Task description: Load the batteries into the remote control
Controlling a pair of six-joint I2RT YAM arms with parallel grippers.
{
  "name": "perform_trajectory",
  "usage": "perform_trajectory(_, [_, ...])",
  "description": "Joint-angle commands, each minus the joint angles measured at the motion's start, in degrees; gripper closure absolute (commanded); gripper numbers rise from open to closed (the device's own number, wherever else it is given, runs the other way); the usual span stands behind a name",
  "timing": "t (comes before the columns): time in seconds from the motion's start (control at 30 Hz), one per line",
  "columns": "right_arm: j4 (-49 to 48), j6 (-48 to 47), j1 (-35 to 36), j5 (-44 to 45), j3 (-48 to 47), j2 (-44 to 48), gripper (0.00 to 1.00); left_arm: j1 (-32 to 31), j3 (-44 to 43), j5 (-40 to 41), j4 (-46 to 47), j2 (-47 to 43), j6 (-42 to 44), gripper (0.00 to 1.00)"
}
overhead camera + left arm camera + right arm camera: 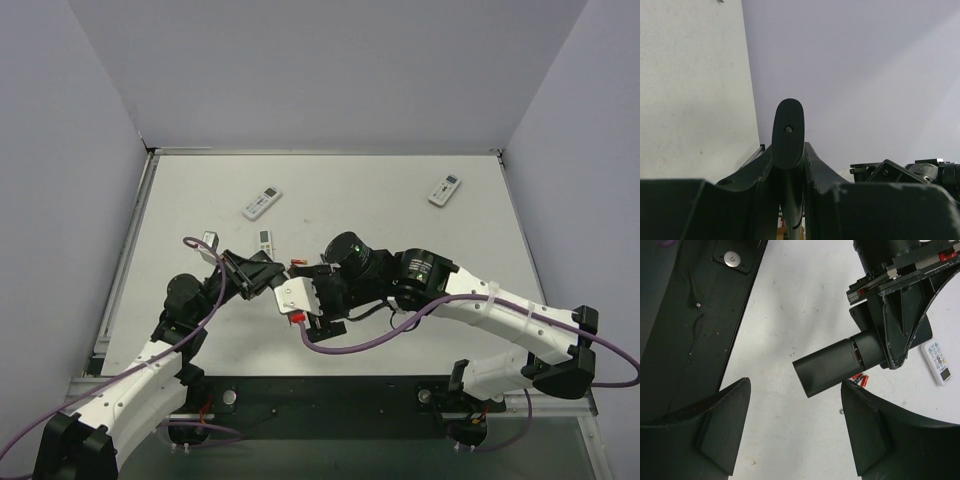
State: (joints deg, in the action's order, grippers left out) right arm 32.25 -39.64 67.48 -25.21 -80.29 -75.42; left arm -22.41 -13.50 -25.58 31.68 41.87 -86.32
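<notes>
My left gripper [258, 270] is shut on a black remote control [832, 366], held clear of the table. That remote shows end-on between the left fingers in the left wrist view [788, 131]. My right gripper [797, 432] is open and empty, its two fingers [722, 427] spread either side of the bare table just below the remote's free end. Two small red-and-black batteries [860, 380] lie on the table under the remote, by the right finger. In the top view the right gripper [292, 290] sits just right of the left one, and the batteries are visible just above them.
A small white remote [937, 360] lies near the left gripper, also seen in the top view [265, 239]. Two more white remotes lie farther back [262, 203] [444, 190]. A dark base plate [685, 315] runs along the table's near edge. Grey walls surround the table.
</notes>
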Motion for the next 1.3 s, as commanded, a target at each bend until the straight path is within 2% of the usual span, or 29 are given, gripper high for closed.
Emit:
perform_trajectory(0.0, [-2.0, -3.3, -0.1, -3.5, -1.4, -1.8, 0.33, 0.0, -3.4, -2.1, 1.8, 0.1, 1.0, 1.0])
perform_trajectory(0.17, [-2.0, -3.5, -0.1, -3.7, -2.0, -3.9, 0.38, 0.0, -3.9, -2.5, 2.0, 0.2, 1.0, 1.0])
perform_trajectory(0.47, [-2.2, -4.9, -0.2, -0.7, -2.1, -6.3, 0.41, 0.0, -4.3, -3.2, 2.5, 0.2, 1.1, 1.0])
perform_trajectory(0.83, [-3.0, -3.9, -0.2, 3.6, 3.6, -5.7, 0.51, 0.0, -3.4, -3.2, 7.5, 0.2, -1.1, 1.0])
perform_trajectory(1.27, [-4.7, -1.3, -0.6, 2.9, 7.9, -4.7, 0.56, -0.1, -2.7, -3.1, 12.4, 0.3, -4.1, 1.0])
